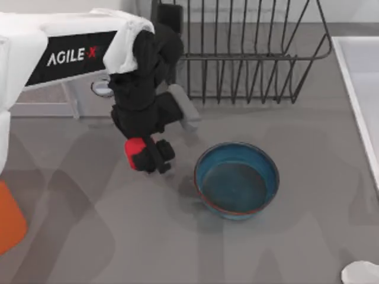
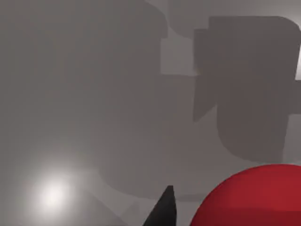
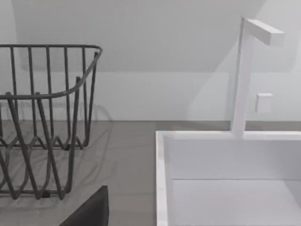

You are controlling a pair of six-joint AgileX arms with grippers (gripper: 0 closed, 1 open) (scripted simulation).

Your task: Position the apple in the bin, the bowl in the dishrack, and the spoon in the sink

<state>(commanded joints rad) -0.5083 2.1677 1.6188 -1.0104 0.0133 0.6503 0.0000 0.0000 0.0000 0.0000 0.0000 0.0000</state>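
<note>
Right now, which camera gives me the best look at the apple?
The left wrist view: the apple is large and close beside a dark claw fingertip. The top view shows just a red patch in the left claw, near the bowl.

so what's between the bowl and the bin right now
In the top view, the left gripper hangs over the table between the bowl and the bin, shut on the apple. Otherwise that stretch is bare grey tabletop.
</note>
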